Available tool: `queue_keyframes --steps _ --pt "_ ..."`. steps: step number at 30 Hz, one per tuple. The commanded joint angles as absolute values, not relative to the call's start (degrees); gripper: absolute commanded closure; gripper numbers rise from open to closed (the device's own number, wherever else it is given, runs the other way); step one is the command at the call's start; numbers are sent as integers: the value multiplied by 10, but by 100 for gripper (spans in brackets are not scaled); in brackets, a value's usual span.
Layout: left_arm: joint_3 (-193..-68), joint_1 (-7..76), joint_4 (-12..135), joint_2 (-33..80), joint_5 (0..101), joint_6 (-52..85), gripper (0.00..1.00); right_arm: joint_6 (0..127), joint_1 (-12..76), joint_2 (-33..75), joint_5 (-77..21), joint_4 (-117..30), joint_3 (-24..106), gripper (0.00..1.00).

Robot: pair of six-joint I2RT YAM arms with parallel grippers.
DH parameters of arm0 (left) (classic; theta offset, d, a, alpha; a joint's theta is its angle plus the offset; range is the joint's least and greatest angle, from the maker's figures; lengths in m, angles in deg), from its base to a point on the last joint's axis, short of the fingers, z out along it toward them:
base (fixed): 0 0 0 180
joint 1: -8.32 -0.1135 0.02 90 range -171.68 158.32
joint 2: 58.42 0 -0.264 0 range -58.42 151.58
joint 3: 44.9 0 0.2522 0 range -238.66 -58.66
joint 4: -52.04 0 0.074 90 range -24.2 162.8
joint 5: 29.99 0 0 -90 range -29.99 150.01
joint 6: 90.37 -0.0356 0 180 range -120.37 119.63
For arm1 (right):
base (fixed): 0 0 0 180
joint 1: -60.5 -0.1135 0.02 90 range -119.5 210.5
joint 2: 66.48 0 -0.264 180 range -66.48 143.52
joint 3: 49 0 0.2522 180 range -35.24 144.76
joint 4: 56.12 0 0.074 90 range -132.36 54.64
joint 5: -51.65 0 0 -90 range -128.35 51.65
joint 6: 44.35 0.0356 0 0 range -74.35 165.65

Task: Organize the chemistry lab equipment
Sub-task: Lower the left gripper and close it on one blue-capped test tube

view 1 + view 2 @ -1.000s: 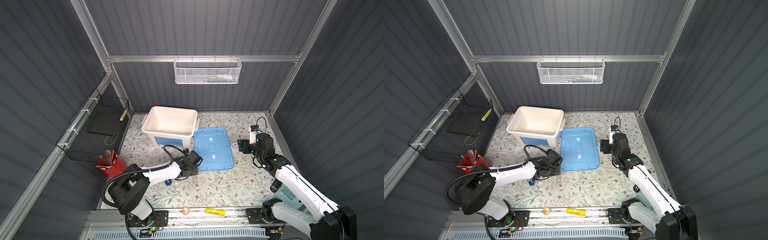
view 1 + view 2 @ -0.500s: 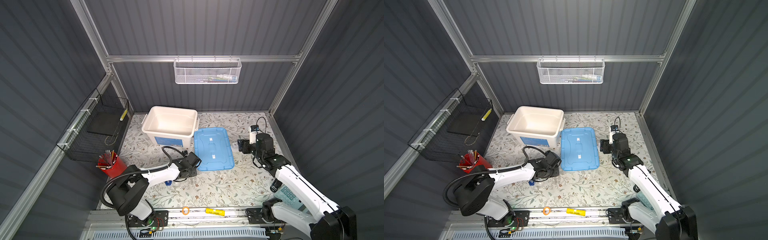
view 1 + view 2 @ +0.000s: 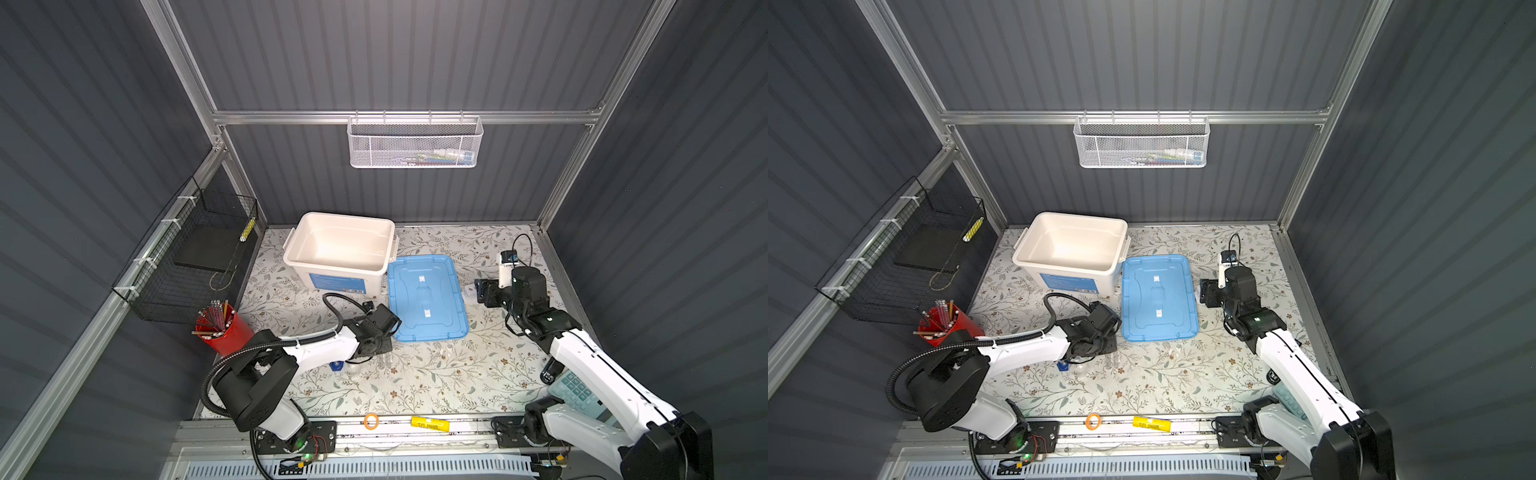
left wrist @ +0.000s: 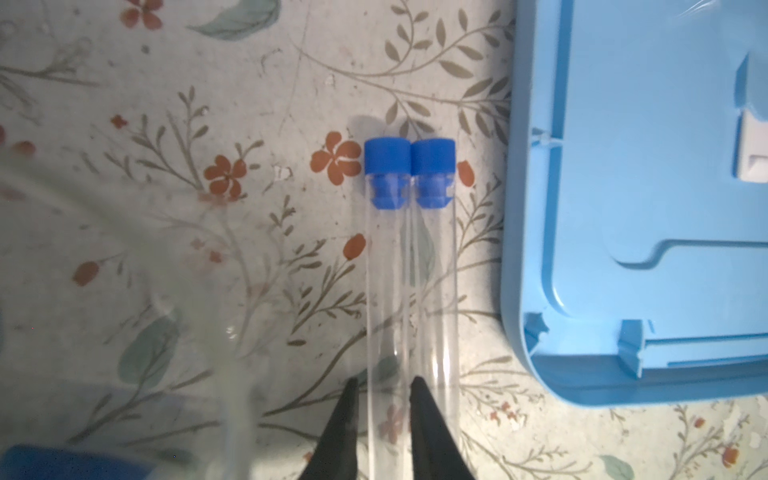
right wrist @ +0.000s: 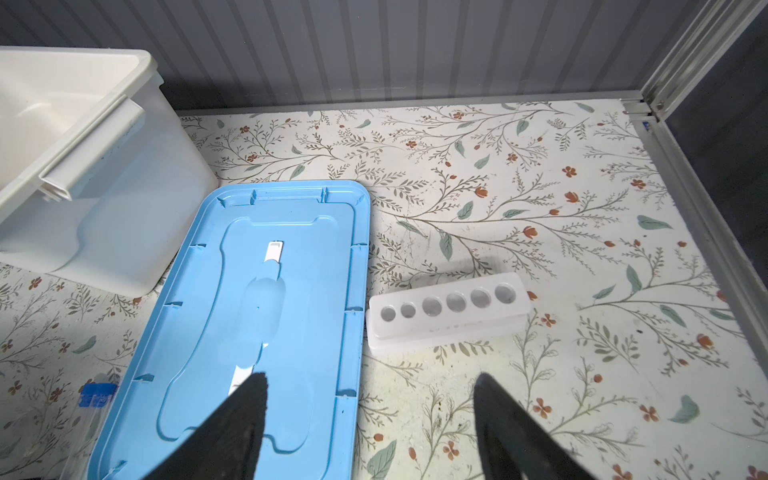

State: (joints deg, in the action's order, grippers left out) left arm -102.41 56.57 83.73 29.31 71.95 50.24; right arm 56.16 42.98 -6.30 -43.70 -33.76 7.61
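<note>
My left hand [image 4: 384,382] is down at the table [image 4: 208,104], narrowed to a slim gap. Its black fingertips [image 4: 422,407] stand on either side of a clear tube [image 4: 388,270] with a blue cap, which lies flat. I cannot tell whether they press it. A second tube [image 4: 434,270], capped alike, lies touching the first, side by side. Just beyond it is the edge of the blue lid [image 4: 623,166].

My right hand [image 5: 370,382] is spread wide and holds nothing, hovering over the lid's edge. Ahead of it, the white rack [image 5: 449,311] with its row of holes sits just beside the lid. Farther off, the open white bin [image 5: 62,124] stands near the lid's far corner.
</note>
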Motion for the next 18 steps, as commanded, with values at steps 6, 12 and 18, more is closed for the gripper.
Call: queue_keyframes --steps 6,12,18 --pt "-1018 559 831 304 717 497 81 567 428 -59 -435 -333 84 22" --pt "-1014 558 832 309 717 496 82 568 428 -58 -435 -332 83 22" --pt "-1023 558 847 318 723 493 77 568 428 -58 -435 -332 83 22"
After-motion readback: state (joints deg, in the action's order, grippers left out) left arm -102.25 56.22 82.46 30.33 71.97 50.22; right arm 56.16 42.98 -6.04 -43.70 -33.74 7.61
